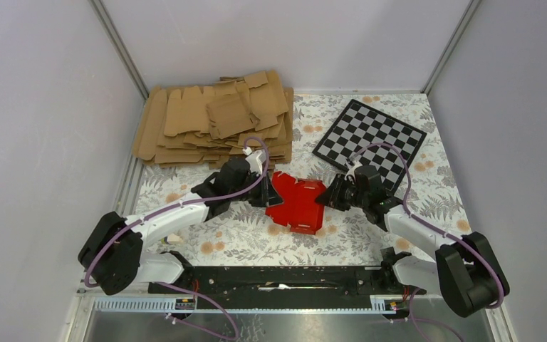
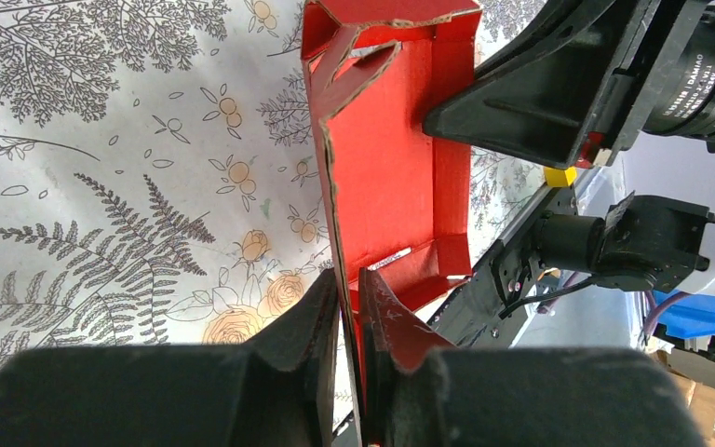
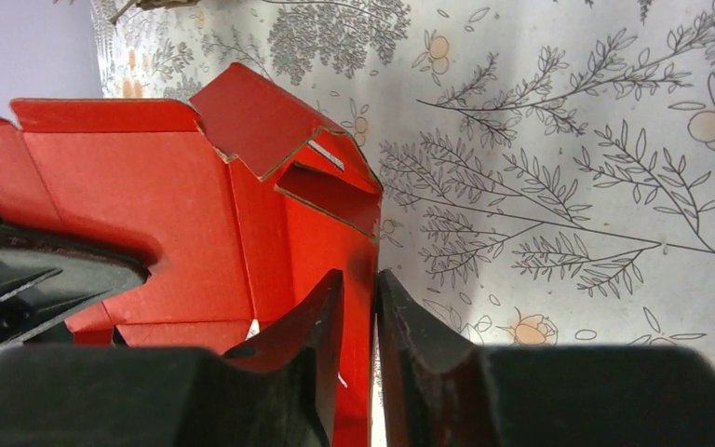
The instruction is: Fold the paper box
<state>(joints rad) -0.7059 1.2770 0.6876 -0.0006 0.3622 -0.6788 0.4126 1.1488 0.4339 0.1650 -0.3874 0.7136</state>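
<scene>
**newbie:** where's the paper box [image 1: 298,203] sitting?

**mod:** Above the centre of the table [image 1: 370,242], long axis roughly 12-to-6. Left gripper [image 1: 267,191] pinches its 9 o'clock wall, nearly closed. Right gripper [image 1: 330,196] straddles the 3 o'clock wall, jaws a crack apart, can't tell if gripping. Both equally near.

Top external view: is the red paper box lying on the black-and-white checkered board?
No, the paper box is held above the floral table cover, apart from the checkered board, which sits farther back on the right.
</scene>
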